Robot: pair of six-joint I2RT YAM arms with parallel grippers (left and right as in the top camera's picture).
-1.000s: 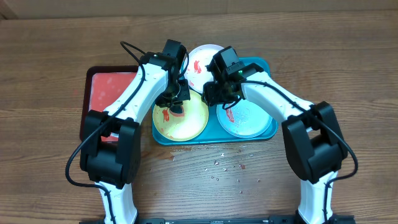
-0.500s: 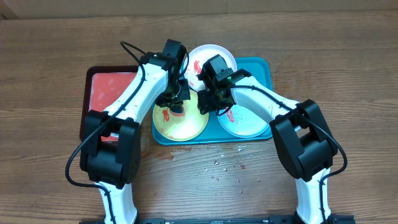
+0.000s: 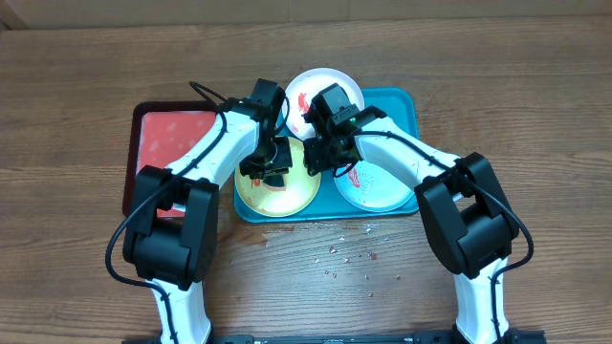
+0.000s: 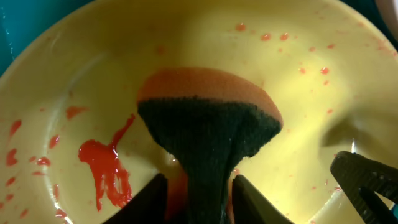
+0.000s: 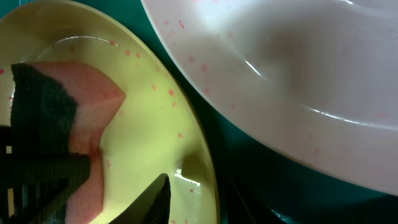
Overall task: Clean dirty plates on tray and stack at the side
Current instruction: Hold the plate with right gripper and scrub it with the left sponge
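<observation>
Wooden table (image 3: pixel 96 57), yellow plate (image 4: pixel 311 37) beneath left jaws closing around sponge (image 4: pixel 211 137)

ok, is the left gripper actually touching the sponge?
Not yet. In the left wrist view, the left gripper is closing around the sponge from both sides, with a gap still showing.

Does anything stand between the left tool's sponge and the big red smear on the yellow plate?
Nothing visible does. The left tool is closing around the sponge, which sits in the yellow plate; only bare plate separates it from the sauce smear. The right tool is at the plate's opposite rim, outside that path.
</observation>
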